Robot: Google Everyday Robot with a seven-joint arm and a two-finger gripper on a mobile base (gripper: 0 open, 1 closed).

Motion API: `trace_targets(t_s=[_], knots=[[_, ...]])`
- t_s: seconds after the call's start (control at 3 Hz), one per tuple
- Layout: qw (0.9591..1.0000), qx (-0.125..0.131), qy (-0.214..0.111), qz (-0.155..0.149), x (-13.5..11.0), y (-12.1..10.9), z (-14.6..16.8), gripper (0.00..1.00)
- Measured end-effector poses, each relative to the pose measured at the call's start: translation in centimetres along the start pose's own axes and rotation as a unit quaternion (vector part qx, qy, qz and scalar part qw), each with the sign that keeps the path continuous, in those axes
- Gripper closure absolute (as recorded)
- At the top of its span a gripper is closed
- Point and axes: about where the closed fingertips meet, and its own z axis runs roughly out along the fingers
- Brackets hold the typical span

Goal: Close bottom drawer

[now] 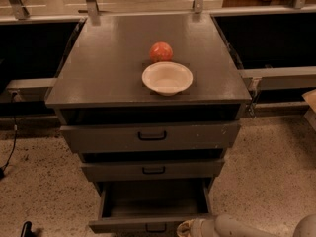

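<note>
Bottom drawer (153, 205) is lowest of three, under the counter's (98, 78) front edge and pulled well out past it. Its plain grey inside shows and looks bare. The front panel is narrow and shallow, with a small black loop handle (156, 227) at mid-width.

The gripper (187, 227) is low, below the counter's front edge and toward the front-right corner. It's just beside the right end of the drawer front, with a pale rounded arm (237, 227) trailing right. You cannot tell whether it's wide or narrow, and you cannot tell whether it touches the panel.

Handling is a judgement. The drawer is a rigid painted box, probably light since nothing shows inside, and should slide straight on its runners. No grasp is needed; push flat on the front panel near the handle. An off-centre push at the right end could rack it sideways and jam it. The matte paint looks smooth, so a glancing contact could slip.

Materials:
- The cabinet is dark grey, matte and boxy, with slightly scuffed edges.
- The middle drawer (153, 170) and top drawer (148, 137) each stand slightly out and carry black loop handles.
- On the counter near the front edge sits a round, shallow white bowl (167, 77), with a smooth red-orange fruit (161, 52) just behind it.
- The floor (39, 191) is speckled terrazzo.
</note>
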Motion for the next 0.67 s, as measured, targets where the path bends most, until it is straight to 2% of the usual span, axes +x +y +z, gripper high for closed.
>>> trace_targets(t_s=[0.33, 0.67], knots=[[1.0000, 0.000, 0.000, 0.000, 0.00, 0.00, 0.00, 0.24], [1.0000, -0.001, -0.001, 0.000, -0.01, 0.06, 0.06, 0.00]])
